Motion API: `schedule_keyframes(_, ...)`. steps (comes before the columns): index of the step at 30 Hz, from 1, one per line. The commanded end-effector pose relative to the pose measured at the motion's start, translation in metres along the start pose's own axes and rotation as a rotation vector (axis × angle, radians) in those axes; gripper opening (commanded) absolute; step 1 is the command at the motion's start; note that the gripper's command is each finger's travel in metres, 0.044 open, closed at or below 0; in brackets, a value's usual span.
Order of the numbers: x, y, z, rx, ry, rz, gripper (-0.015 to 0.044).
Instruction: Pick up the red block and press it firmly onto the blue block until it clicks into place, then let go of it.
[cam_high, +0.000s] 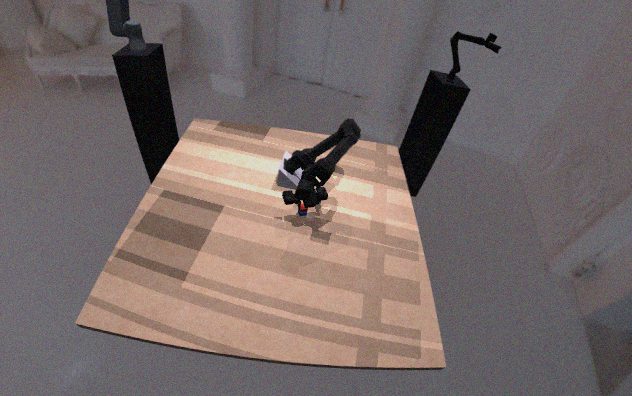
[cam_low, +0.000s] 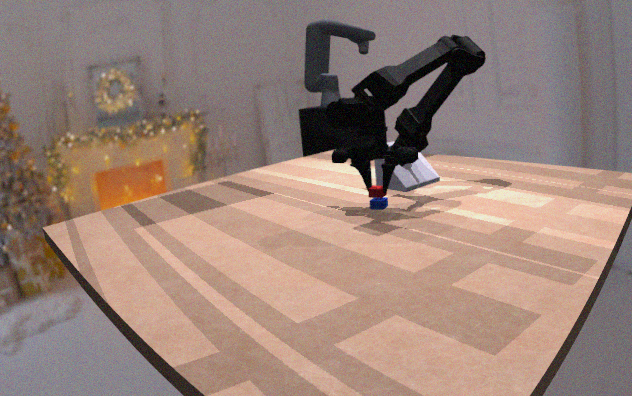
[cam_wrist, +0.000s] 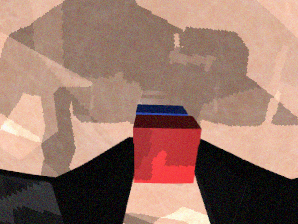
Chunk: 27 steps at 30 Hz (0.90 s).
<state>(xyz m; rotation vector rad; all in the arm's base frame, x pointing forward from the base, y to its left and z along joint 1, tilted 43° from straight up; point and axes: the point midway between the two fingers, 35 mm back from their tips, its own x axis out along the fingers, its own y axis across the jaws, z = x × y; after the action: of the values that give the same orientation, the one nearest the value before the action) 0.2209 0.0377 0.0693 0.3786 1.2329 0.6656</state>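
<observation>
Red block (cam_high: 303, 206) (cam_low: 376, 191) (cam_wrist: 166, 155) is pinched between your jaws, one black side against its left face and the other against its right in the wrist view. You have it up off the bench (cam_high: 280, 300) (cam_low: 300, 275) (cam_wrist: 30, 30), right over the blue block (cam_high: 302, 213) (cam_low: 378, 203) (cam_wrist: 161, 109), which sits on the wood. From the exterior view you can see the two nearly lined up, the red one a touch to the left; whether they meet, you can't tell. In the wrist view, a strip of blue peeks out beyond the red block's upper edge. Your black arm (cam_high: 325, 143) (cam_low: 420, 60) bends high, then drops with the jaws pointing down. Behind the blocks in the exterior view, you have a pale wedge-shaped stand (cam_high: 287, 179) (cam_low: 420, 172) on the bench.
</observation>
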Motion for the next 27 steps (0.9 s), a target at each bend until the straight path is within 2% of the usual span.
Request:
schedule_keyframes(1, 0.0054, 0.0006, -0.0015, 0.009, 0.002, 0.008, 0.0000)
schedule_keyframes(27, 0.0085, 0.0007, -0.0014, 0.009, 0.002, 0.008, 0.0000)
